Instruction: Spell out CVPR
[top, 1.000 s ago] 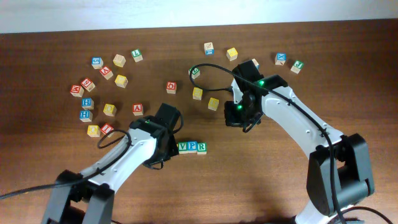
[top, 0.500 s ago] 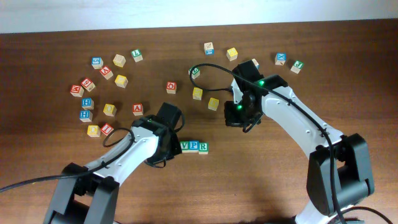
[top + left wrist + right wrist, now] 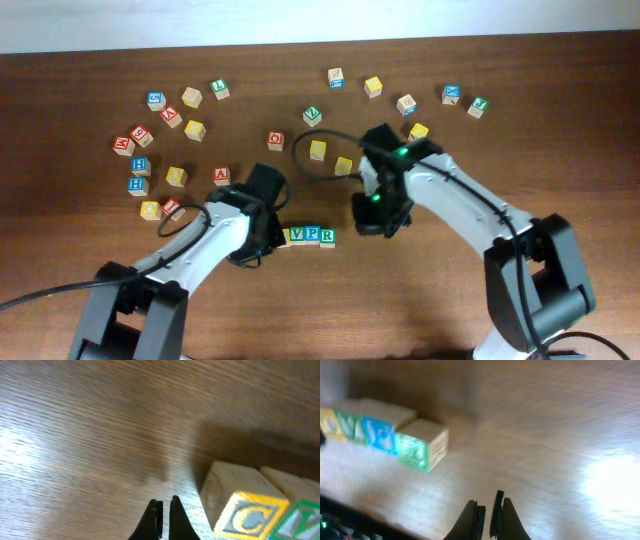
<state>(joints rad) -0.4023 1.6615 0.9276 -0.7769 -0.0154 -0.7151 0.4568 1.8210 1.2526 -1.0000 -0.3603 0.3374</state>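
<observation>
A row of letter blocks lies on the wooden table: a yellow C block (image 3: 286, 237), a green V block (image 3: 297, 235), a blue P block (image 3: 311, 235) and a green R block (image 3: 326, 237). My left gripper (image 3: 268, 240) is shut and empty, just left of the C block. In the left wrist view its fingers (image 3: 164, 510) are beside the C block (image 3: 245, 510) and the V block (image 3: 300, 517). My right gripper (image 3: 375, 218) is shut and empty, right of the row. In the right wrist view its fingers (image 3: 487, 510) are apart from the R block (image 3: 417, 449).
Loose letter blocks lie scattered: a cluster at the far left (image 3: 140, 163), an A block (image 3: 221, 176), yellow blocks behind the row (image 3: 343, 166), and several at the back right (image 3: 452, 95). The right arm's cable (image 3: 305, 165) loops over the middle of the table.
My right arm has swung down and left, closer to the R end of the row. My left gripper has drawn slightly left, and the C block now shows at the row's left end.
</observation>
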